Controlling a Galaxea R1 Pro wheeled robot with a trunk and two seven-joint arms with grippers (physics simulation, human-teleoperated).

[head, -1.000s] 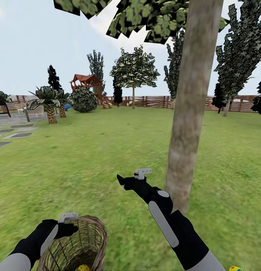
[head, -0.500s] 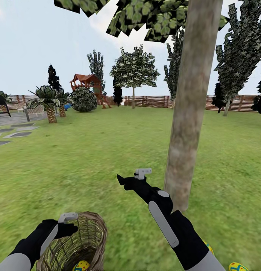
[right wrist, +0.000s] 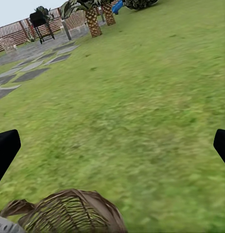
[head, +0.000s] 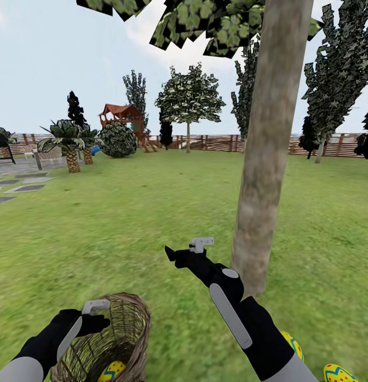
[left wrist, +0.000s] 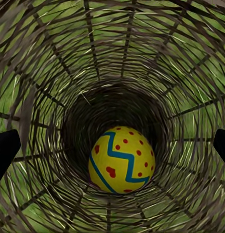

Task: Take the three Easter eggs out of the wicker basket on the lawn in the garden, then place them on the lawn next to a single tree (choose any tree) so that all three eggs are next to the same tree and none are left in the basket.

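- the lawn (head: 125, 223) was seen spread wide and green through the garden, ringed far off by a brown slat fence (head: 216, 142).
- the tree (head: 266, 159) was stood on the grass just beyond the right arm, its bare mottled trunk rising to leaves overhead.
- the wicker basket (head: 117, 334) was stood upright at the lower left, its braided rim gripped by the left pincer (head: 96, 314), clenched on it.
- the right pincer (head: 189, 249) was held out over the grass beside the trunk, released, with its fingers (right wrist: 5, 150) apart and nothing between them.
- one easter egg (left wrist: 123, 159) was lodged deep in the basket's bottom, yellow with red dots and blue zigzags.
- two more eggs (head: 338, 373) were laid on the lawn at the lower right, near the tree's foot, one partly hidden behind the right arm.
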